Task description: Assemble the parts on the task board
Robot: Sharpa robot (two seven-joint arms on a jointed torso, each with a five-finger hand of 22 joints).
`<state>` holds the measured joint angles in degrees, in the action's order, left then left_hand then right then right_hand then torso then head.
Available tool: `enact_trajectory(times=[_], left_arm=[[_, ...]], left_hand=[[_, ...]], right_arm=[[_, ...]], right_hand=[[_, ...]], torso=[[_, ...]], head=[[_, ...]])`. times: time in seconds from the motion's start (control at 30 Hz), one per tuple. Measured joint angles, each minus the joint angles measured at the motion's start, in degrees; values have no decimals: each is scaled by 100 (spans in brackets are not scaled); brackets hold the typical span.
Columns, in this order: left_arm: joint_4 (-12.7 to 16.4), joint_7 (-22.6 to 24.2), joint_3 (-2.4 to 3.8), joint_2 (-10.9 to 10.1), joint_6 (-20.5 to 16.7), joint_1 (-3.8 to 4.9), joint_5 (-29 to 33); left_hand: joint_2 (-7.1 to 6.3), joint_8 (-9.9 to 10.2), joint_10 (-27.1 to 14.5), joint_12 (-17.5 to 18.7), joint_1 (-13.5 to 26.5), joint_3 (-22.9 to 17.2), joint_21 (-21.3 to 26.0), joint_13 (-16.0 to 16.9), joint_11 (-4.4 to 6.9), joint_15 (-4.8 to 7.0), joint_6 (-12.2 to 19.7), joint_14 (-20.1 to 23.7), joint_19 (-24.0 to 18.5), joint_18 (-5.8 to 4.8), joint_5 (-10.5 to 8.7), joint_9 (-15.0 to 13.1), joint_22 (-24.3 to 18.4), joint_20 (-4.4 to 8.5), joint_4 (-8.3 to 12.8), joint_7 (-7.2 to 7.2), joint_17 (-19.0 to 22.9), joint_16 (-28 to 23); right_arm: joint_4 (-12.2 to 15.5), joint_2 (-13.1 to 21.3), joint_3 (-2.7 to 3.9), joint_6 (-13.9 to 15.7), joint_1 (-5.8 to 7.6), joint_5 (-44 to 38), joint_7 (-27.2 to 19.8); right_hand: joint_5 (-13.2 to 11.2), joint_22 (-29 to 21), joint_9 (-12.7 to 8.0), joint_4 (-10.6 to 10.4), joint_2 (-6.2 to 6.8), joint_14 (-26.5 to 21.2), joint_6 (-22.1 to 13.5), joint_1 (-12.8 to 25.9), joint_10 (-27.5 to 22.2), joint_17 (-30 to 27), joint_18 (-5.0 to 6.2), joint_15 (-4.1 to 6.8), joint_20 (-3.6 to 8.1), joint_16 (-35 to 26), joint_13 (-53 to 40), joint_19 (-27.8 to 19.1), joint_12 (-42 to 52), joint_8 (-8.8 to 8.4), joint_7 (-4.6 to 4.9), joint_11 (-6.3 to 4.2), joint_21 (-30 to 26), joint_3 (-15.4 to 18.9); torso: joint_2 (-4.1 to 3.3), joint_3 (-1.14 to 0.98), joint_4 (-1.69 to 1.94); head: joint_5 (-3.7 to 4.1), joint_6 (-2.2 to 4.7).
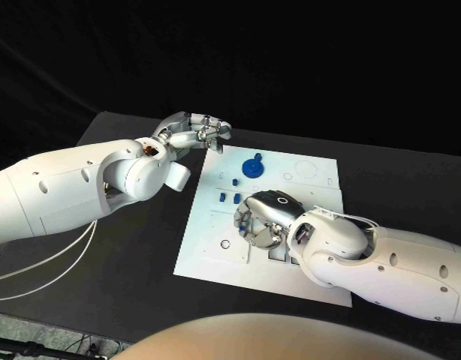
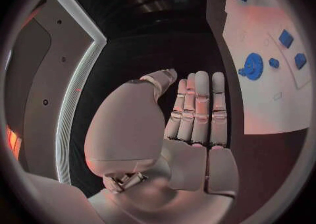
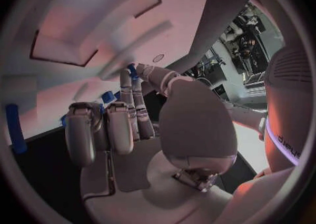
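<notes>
Plainly a job for the right hand (image 1: 265,216) — poised low over the middle of the task board (image 1: 311,169), fingers curled downward toward the cut-outs beneath. In the right wrist view, a small blue part (image 3: 132,70) showing at the fingertips (image 3: 125,84), seemingly pinched between thumb and a finger; whether truly gripped or merely touched, hard to say for certain. Two small blue blocks (image 1: 230,197) lying on the board just beside that hand, on the side toward the left arm, with a still smaller blue piece (image 1: 236,181) a little farther up the board. Beyond those, toward the far edge, a round blue gear-like part (image 1: 253,166) with a short handle sticking out.

Left hand (image 1: 196,133) hovering off the board past its far corner, holding nothing; in its own wrist view, fingers (image 2: 201,105) straight and side by side, palm bare. Nearer the round part than the right hand, yet well apart from the blocks.

Judging by the layout, next move turning on what lies directly under the right hand — recess below, blocks just alongside. Long axis of the pinched part not clear from these views.
</notes>
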<state>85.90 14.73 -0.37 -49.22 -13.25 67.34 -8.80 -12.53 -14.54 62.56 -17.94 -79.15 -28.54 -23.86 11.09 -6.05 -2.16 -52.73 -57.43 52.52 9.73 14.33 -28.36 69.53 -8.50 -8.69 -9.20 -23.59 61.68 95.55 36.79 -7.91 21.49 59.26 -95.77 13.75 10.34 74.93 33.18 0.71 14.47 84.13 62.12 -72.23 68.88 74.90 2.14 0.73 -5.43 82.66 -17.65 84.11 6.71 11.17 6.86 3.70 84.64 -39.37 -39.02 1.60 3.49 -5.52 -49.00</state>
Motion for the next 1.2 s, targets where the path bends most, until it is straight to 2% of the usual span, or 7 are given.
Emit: enact_trajectory(times=[0.23, 0.37, 0.43, 0.5, 0.67, 0.93, 1.2], left_arm=[[-12, -1, 0, -1, 0, 0, 2], [-14, -2, 0, -4, 0, 0, 4], [-15, -3, 0, -5, 0, 0, 4], [-17, -3, 0, -5, 0, -1, 5], [-22, -3, 0, -5, 0, -1, 6], [-44, -6, 0, -5, 7, -1, 6], [-64, -10, -4, -9, 27, 0, 3]], left_hand=[[-17, 0, 0, 0, 16, 0, 0, 8, 0, 0, 42, 0, 0, 0, 0, -5, 0, 0, 0, 1, 0, 0], [-23, 0, 0, 0, 23, 0, 0, 7, 0, 0, 42, 0, 0, 0, 0, -5, 0, 0, 0, 1, 1, 0], [-5, 0, 0, 0, 40, 0, 0, 7, 0, 0, 42, 0, 0, 0, 0, -8, -3, 0, 0, 1, 1, 0], [0, 0, 0, 0, 46, 0, 0, 7, 0, 0, 42, 0, 0, 0, 0, -11, -6, 0, 0, 1, 1, 0], [0, 0, 0, 0, 45, 0, 22, 12, 1, 0, 42, 0, 0, 0, 0, -11, -6, 0, 0, 1, -5, 0], [0, 0, -20, 0, 45, 0, 22, 15, 21, 0, 42, 0, 0, 0, 0, -16, -11, 0, 0, 1, -4, 0], [0, 0, -20, 0, 45, 0, 21, 16, 21, 0, 42, 0, 0, 0, 0, -15, -10, 0, 0, 1, -4, 0]], right_arm=[[15, 32, -4, 5, -6, -30, 1], [32, 49, -12, 16, -13, -38, -6], [37, 56, -11, 25, -13, -42, -17], [37, 72, -10, 32, -12, -44, -25], [68, 139, -11, 44, -13, -48, -36], [245, 481, -20, 107, 3, -48, -42], [608, 1134, 38, 173, 362, 114, -30]], right_hand=[[60, -1, -4, -2, 40, 0, -52, 40, -23, 0, 0, 0, 0, 0, -17, 0, -35, -45, 27, 20, -58, 36], [18, -1, -126, -25, 168, -11, -496, 167, -412, -60, 1, -141, -80, -136, -25, -14, -171, -307, 180, 135, -500, 166], [-2, -1, -229, -9, 181, -20, -741, 180, -747, -227, 2, -187, -167, -254, 145, -44, -291, -446, 249, 229, -840, 397], [55, -1, -322, -7, 134, -20, -895, 164, -976, -363, 95, -187, -202, -345, 227, -132, -299, -531, 193, 254, -1111, 782], [66, -2, -461, -74, -64, -20, -936, -34, -1128, -445, 95, -187, -213, -389, 300, -177, -188, -544, 159, 285, -1293, 1434], [277, -2, -531, -198, -143, -20, -672, -114, -1021, -331, 95, -186, -171, -332, 308, -133, -10, -462, 205, 223, -1176, 1379], [238, -3, -584, -238, -141, -20, -624, -112, -950, -309, 95, -186, -173, -332, 342, -90, 33, -432, 197, 213, -1089, 1247]], torso=[[3, -6, -2], [3, -8, -4], [4, -8, -4], [4, -8, -5], [4, -8, -5], [18, -7, -4], [19, -6, -13]], head=[[2, -7], [1, -4], [4, 3], [9, 7], [22, 14], [80, 38], [158, 113]])
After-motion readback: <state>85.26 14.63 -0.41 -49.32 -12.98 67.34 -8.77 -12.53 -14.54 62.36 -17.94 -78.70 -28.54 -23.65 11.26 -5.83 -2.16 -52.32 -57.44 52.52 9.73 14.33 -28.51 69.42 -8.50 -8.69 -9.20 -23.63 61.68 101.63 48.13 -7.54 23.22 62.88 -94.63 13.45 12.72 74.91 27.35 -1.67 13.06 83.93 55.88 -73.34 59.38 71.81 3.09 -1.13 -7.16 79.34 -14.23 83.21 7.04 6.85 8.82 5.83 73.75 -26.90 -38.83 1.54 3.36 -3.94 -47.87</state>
